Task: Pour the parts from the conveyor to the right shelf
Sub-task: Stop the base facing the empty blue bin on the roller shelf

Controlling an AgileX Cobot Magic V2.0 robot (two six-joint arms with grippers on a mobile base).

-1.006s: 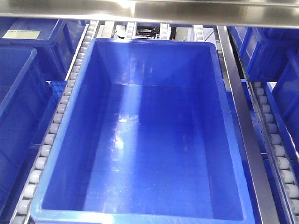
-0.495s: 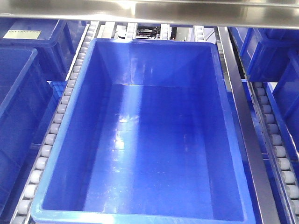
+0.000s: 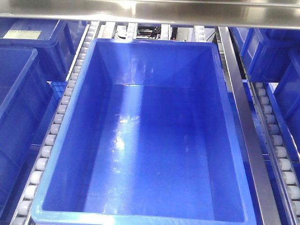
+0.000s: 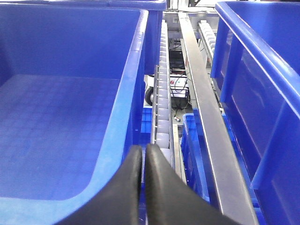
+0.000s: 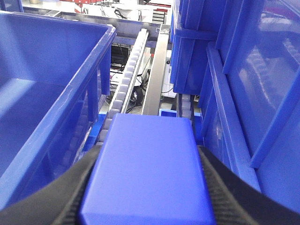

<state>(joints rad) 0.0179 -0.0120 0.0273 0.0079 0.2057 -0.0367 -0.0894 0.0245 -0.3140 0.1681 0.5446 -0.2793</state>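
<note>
Right wrist: part point(image 5: 147, 168) between jaws.

glossy blue plastic bin point(image 3: 140, 140), brushed steel rail point(image 3: 243, 122), white plastic rollers point(image 3: 51, 136), smooth plastic block point(image 5: 145, 173) between matt black fingers point(image 5: 70, 197).

Bright overhead light glares off the steel beam point(image 3: 154, 11) and streaks the bin point(image 3: 140, 140) floor; wrist views blur nearby.

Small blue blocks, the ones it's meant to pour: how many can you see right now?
1. A glossy blue plastic block sits clamped between the right gripper's black fingers, beside the big blue plastic bin, which looks empty. The left gripper holds nothing. Others may be out of view.
</note>
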